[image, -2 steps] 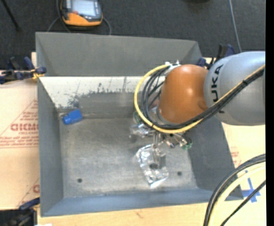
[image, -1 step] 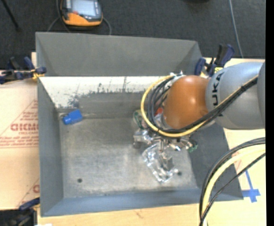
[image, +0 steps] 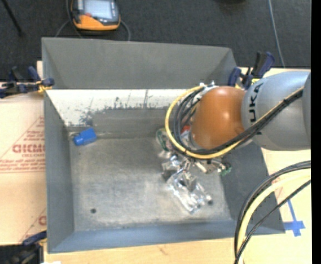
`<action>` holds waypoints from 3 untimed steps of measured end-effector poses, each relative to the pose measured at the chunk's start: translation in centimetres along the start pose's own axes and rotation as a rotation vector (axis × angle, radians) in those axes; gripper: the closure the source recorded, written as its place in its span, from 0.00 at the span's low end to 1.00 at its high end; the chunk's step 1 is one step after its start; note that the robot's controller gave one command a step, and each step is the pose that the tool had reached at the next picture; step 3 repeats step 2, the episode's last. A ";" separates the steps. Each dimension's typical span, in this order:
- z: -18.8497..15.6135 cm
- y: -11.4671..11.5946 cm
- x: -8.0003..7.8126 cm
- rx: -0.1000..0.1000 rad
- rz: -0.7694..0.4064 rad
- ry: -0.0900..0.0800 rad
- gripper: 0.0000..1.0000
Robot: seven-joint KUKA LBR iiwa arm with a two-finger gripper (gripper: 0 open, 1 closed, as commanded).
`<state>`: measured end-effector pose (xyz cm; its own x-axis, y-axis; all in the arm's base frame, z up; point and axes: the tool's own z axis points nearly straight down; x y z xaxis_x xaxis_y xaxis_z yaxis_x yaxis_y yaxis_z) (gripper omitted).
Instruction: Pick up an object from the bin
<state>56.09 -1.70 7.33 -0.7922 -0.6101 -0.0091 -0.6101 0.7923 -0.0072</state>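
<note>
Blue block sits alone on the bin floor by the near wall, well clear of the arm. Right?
No. Camera view: the blue block sits alone on the bin floor by the far wall, not the near one, well clear of the arm.

I see a small blue plastic block [image: 84, 137] far left in the grey metal bin [image: 138, 65]; an orange-and-grey handheld device [image: 96, 11] lies beyond.

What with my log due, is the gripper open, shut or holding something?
Gripper: cannot be told; it sits over a clear crumpled thing right of the bin's middle.
</note>
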 end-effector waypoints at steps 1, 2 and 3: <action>-1.6 -7.9 0.4 0.001 0.286 0.002 1.00; -14.7 -8.6 0.1 0.002 0.230 0.001 1.00; -14.7 -8.6 0.1 0.002 0.230 0.001 1.00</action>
